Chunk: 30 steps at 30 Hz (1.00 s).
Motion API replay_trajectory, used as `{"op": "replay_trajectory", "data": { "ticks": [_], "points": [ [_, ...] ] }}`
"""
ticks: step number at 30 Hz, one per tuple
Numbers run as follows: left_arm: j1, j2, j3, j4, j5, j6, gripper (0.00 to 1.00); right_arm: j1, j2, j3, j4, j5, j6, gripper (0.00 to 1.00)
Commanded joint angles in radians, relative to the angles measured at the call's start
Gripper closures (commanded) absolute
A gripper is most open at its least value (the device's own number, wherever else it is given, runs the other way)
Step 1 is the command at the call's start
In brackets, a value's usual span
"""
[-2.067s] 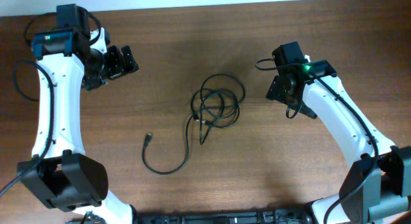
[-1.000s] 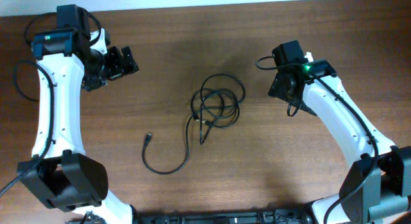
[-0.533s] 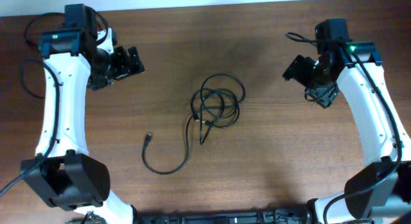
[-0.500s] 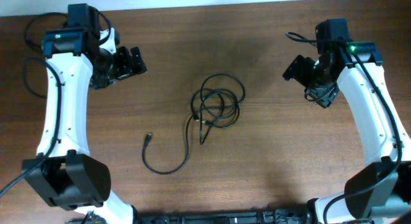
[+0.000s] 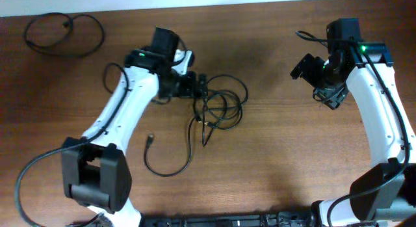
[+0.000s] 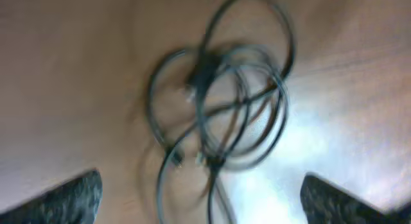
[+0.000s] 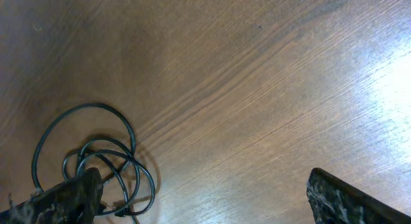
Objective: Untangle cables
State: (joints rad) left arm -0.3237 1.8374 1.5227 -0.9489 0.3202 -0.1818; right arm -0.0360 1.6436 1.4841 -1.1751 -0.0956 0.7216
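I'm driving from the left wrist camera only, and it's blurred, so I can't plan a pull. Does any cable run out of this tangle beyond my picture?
Observer: Yes. From the tangle one loose strand curves down towards the robot's base and back up on the left. It ends in a small plug that lies apart from the tangle on the table.
Operator: And where is the right gripper?
Observer: The right gripper is open, off to the right of the tangle. It is not touching any cable and there is nothing between its fingers.
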Motion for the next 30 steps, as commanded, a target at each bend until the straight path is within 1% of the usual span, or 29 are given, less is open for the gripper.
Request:
{"op": "replay_trajectory", "data": {
  "ticks": [1, 3, 4, 5, 6, 7, 8, 9, 11, 12, 13, 14, 15, 17, 19, 21, 23, 25, 26, 29, 30],
  "points": [
    [-0.085, 0.031, -0.006, 0.130, -0.140, -0.106, 0.04, -0.004, -0.005, 0.018, 0.001, 0.010, -0.008, 0.02],
    [-0.126, 0.097, -0.006, 0.200, -0.142, -0.140, 0.12, -0.004, -0.005, 0.018, 0.001, 0.010, -0.008, 0.02],
    [-0.138, 0.122, -0.006, 0.208, -0.142, -0.140, 0.25, -0.004, -0.005, 0.018, 0.001, 0.010, -0.008, 0.02],
    [-0.143, 0.142, -0.006, 0.207, -0.142, -0.140, 0.41, -0.004, -0.005, 0.018, 0.001, 0.010, -0.008, 0.02],
    [-0.143, 0.151, -0.006, 0.208, -0.148, -0.140, 0.54, -0.004, -0.005, 0.018, 0.001, 0.010, -0.008, 0.02],
    [-0.143, 0.154, -0.006, 0.208, -0.169, -0.140, 0.55, -0.004, -0.005, 0.018, 0.001, 0.010, -0.008, 0.02],
    [-0.143, 0.159, -0.007, 0.204, -0.199, -0.140, 0.52, -0.004, -0.005, 0.018, 0.001, 0.010, -0.008, 0.02],
    [-0.143, 0.160, -0.014, 0.204, -0.199, -0.140, 0.46, -0.004, -0.005, 0.018, 0.001, 0.010, -0.008, 0.02],
    [-0.143, 0.161, -0.017, 0.200, -0.203, -0.140, 0.46, -0.004, -0.005, 0.018, 0.001, 0.010, -0.008, 0.02],
    [-0.143, 0.161, -0.017, 0.201, -0.259, -0.140, 0.33, -0.004, -0.005, 0.018, 0.001, 0.010, -0.008, 0.02],
    [-0.143, 0.161, -0.017, 0.201, -0.303, -0.140, 0.32, -0.004, -0.005, 0.018, 0.001, 0.010, -0.008, 0.02],
    [-0.143, 0.161, -0.017, 0.200, -0.325, -0.139, 0.33, -0.004, -0.005, 0.018, 0.001, 0.010, -0.008, 0.02],
    [-0.143, 0.166, -0.017, 0.189, -0.319, -0.140, 0.39, -0.004, -0.005, 0.018, 0.001, 0.010, -0.008, 0.02],
    [-0.156, 0.193, -0.017, 0.173, -0.283, -0.140, 0.39, -0.004, -0.005, 0.018, 0.001, 0.010, -0.008, 0.02],
    [-0.159, 0.209, -0.017, 0.180, -0.283, -0.140, 0.59, -0.004, -0.005, 0.018, 0.001, 0.010, -0.008, 0.02],
    [-0.159, 0.209, -0.017, 0.185, -0.283, -0.140, 0.60, -0.004, -0.005, 0.018, 0.001, 0.010, -0.008, 0.02],
    [-0.158, 0.203, -0.008, 0.182, -0.282, -0.140, 0.99, -0.004, -0.005, 0.018, 0.001, 0.010, -0.008, 0.02],
    [-0.158, 0.153, 0.024, 0.150, -0.283, -0.140, 1.00, -0.004, -0.005, 0.018, 0.001, 0.009, -0.008, 0.02],
    [-0.158, 0.097, 0.031, 0.151, -0.283, -0.140, 1.00, -0.004, -0.005, 0.018, 0.001, 0.010, -0.008, 0.02],
    [-0.158, -0.112, 0.036, 0.197, -0.283, -0.140, 1.00, -0.004, -0.005, 0.018, 0.001, 0.010, -0.008, 0.02],
    [-0.158, -0.220, 0.036, 0.208, -0.282, -0.140, 1.00, -0.004, -0.005, 0.018, 0.001, 0.009, -0.008, 0.02]
  ]
}}
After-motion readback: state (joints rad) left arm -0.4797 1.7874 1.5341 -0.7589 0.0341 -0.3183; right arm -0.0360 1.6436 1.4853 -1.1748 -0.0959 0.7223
